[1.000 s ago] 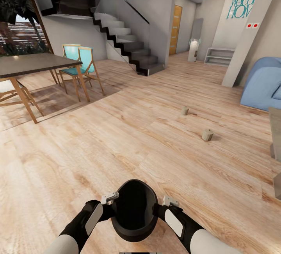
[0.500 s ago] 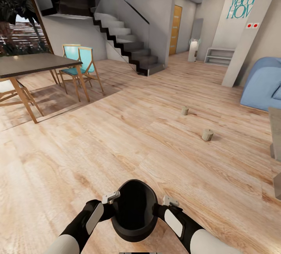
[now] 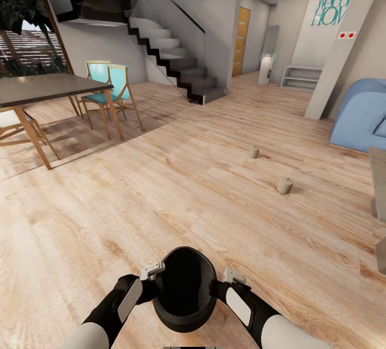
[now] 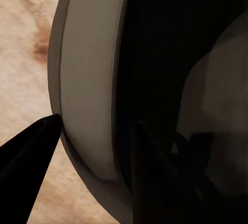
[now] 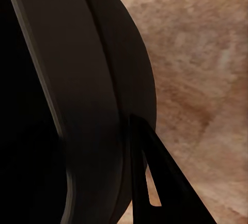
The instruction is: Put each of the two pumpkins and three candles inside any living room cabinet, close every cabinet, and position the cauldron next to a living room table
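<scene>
Teal "Welcome HOME" wall lettering [image 3: 333, 10] beyond held cauldron [image 3: 185, 287].

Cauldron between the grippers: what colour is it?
Glossy black; the cauldron shows best in the head view.

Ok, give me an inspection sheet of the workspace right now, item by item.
Surface: light wood floor.
Job's things: black cauldron carried between both arms; two candles on the floor ahead to the right.
Clutter: nothing seen.
Grippers: left gripper and right gripper each clamp the cauldron's rim.
Cables: nothing seen.
Surroundings: dining table, turquoise chairs, staircase, blue sofa.
</scene>
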`<state>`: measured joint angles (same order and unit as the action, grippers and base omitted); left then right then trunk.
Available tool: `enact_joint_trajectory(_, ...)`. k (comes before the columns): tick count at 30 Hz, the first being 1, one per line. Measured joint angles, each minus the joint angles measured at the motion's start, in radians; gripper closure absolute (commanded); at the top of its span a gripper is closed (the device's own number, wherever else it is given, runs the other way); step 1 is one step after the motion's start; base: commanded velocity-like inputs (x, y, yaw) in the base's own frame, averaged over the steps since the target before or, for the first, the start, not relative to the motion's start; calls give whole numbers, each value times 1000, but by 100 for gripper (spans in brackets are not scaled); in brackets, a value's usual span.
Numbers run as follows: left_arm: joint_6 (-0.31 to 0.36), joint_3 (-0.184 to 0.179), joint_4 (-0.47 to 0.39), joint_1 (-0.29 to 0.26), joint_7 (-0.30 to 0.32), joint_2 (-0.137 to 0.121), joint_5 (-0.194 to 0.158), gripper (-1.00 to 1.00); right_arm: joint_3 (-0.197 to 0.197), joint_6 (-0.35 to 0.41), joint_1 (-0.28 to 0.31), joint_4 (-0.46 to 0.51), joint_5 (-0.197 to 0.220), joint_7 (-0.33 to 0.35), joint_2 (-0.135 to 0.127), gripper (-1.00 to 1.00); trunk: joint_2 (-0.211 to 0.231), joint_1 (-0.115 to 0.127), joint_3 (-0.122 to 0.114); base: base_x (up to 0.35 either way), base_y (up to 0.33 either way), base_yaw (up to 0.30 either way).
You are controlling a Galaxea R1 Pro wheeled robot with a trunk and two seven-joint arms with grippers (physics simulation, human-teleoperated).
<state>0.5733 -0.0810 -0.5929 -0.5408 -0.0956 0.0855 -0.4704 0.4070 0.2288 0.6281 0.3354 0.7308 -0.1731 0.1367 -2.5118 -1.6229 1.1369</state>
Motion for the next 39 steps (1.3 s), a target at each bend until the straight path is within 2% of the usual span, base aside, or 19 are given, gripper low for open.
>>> enact_joint_trajectory(10, 0, -1, 0, 0, 0, 0, 0, 100, 1, 0, 0, 0, 2, 0, 0, 100, 0, 0, 0, 0, 0, 0)
enact_joint_trajectory(24, -22, 1, 8, 1, 11, 2, 0, 100, -6, 0, 0, 9, -19, 2, -2, 100, 3, 6, -54, 0, 0, 0)
enact_joint_trajectory(27, -23, 2, 9, 1, 13, 2, 2, 100, -4, -2, -1, 8, -16, 1, -3, 100, 4, 7, -65, 0, 0, 0)
enact_joint_trajectory(30, -23, -3, 8, 1, 8, 3, 8, 100, 16, -29, -1, -12, 18, 10, -3, 100, 5, 9, -77, 0, 0, 0)
enact_joint_trajectory(39, -24, -6, 9, 1, -16, 15, 6, 100, 1, -30, 0, -29, 6, 40, -10, 100, 7, 13, -112, 0, 0, 0)
